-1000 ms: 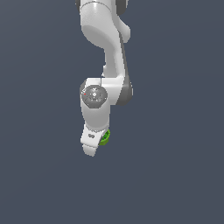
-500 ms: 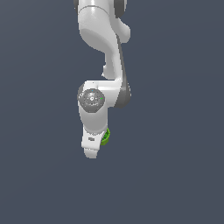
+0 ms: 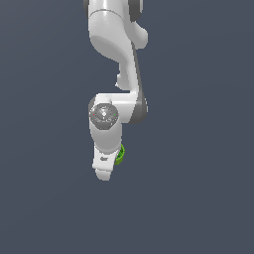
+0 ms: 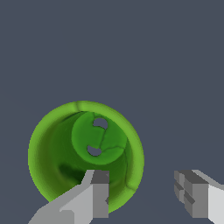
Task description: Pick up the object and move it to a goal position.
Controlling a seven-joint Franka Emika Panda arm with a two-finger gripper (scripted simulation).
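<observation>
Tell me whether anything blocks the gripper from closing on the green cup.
Nothing visible does. In the wrist view the gripper is open, one finger over the green cup's hollow and the other outside its rim. The exterior view shows only plain grey around the cup. No goal marker is visible.

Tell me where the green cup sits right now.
In the exterior view, the green cup peeks out on the right of the claw; the wrist view shows one finger inside its rim.

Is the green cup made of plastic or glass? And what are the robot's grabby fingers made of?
The small bright green round cup looks like matte, opaque plastic: nothing shows through its walls. The grey gripper fingers look like dull metal or hard plastic, blocky and unshiny. It's a simulator render, so this is a guess.
</observation>
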